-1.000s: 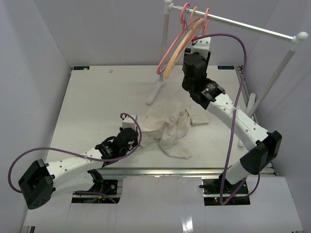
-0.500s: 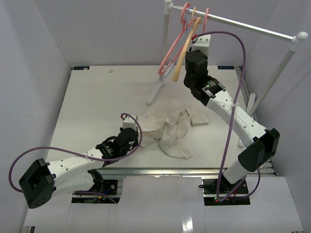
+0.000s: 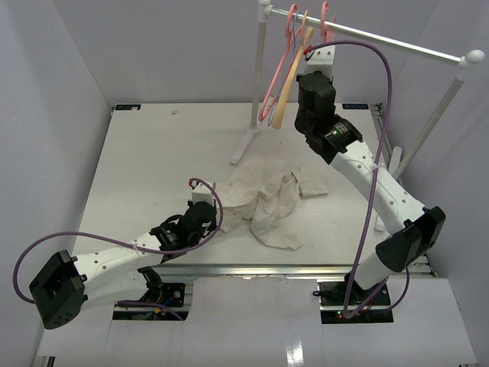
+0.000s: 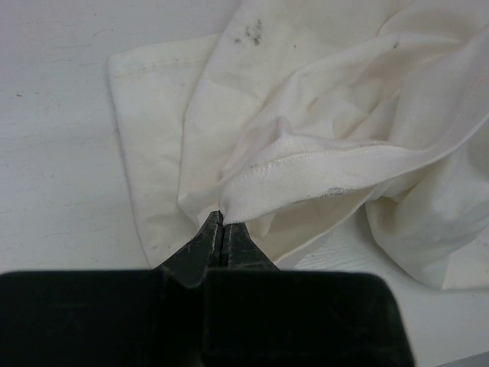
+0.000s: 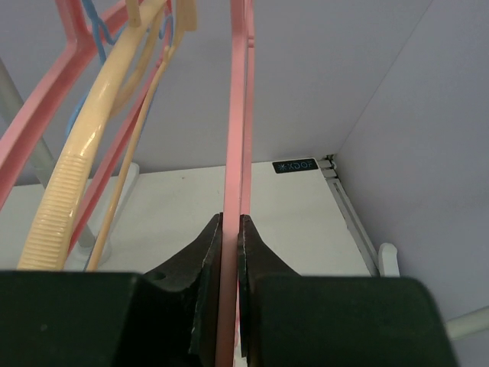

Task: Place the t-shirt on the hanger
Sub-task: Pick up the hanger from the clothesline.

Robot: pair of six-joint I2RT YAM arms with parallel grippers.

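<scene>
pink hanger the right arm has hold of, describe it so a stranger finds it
Look at the metal rail at the back right, where several hangers hang. The pink hanger is the one nearest the rail's right end. Unlike the tan hanger and the other pink hanger, the right gripper has its jaws shut on it.

The white table [image 3: 145, 160] carries the crumpled cream t-shirt [image 3: 266, 202] and a rack foot [image 3: 243, 147].
</scene>
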